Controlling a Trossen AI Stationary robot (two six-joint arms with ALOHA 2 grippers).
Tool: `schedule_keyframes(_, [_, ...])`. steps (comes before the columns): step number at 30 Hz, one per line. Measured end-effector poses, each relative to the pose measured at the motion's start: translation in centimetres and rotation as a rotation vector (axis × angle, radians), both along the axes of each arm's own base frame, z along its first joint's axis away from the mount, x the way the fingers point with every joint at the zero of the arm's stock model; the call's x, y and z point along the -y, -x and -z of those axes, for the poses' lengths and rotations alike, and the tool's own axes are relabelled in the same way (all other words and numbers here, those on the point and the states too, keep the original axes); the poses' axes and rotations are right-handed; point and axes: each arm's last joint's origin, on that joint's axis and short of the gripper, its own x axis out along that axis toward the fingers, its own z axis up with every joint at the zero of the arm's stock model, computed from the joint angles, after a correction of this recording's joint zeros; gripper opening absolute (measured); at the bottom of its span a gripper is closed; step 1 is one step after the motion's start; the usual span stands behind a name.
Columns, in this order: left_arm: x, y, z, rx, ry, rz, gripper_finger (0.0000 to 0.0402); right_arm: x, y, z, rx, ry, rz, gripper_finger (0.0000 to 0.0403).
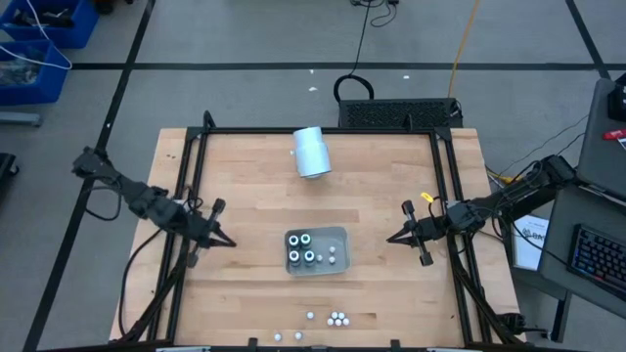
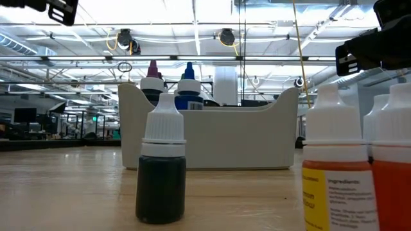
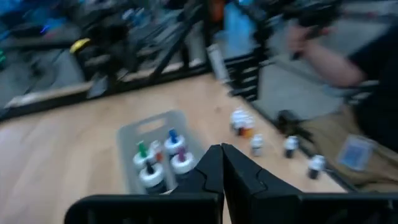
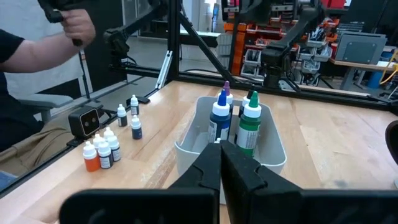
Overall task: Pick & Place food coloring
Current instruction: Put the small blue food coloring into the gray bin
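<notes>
Currently, the food coloring bottles (image 1: pixel 311 250) lie in two groups on the wooden table (image 1: pixel 372 196). Four larger bottles with ringed tops, plus three small white ones, stand upright inside the grey tray (image 1: pixel 338 235) at the middle of the table. A scatter of small white-capped bottles (image 1: pixel 337 318) stands along the table's near edge, apart from the tray.

The left gripper (image 1: pixel 227 242) hangs above the table to the left of the tray, its fingers pressed together and holding nothing. The tray lies well beyond its fingertips, not touching them. The right gripper (image 1: pixel 391 239) hangs to the right of the tray, likewise closed and empty, pointing toward the tray with a clear gap between. The tray sits between the two grippers.

In the right wrist view, the tray bottles show coloured pointed tips: blue (image 4: pixel 219 118), green (image 4: pixel 249 124) and purple (image 4: pixel 226 90). The loose bottles have white caps over dark or orange bodies; one cluster (image 4: pixel 102 149) stands close together, others stand singly nearby. In the low view, a dark bottle (image 2: pixel 161 170) and an orange labelled bottle (image 2: pixel 332 167) stand upright in front of the tray.

A pale cylinder (image 1: pixel 312 152) lies on its side at the far side of the table, well apart from the tray. A person's hand (image 4: pixel 78 25) shows beyond the table edge.
</notes>
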Motion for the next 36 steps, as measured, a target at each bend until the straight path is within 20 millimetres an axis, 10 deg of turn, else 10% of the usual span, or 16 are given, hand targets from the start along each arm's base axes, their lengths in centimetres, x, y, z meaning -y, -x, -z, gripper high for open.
schedule_keyframes(9, [-1.6, 1.0, 3.6, 0.08, 0.068, 0.026, 0.0004, 0.0, 0.0, 0.0, 0.0, 0.0, 0.002, 0.0])
schedule_keyframes(36, [-1.5, 1.2, 5.9, 0.017, 0.109, -0.049, 0.0031, 0.4, -0.2, -0.2, 0.022, -0.01, 0.15, 0.0])
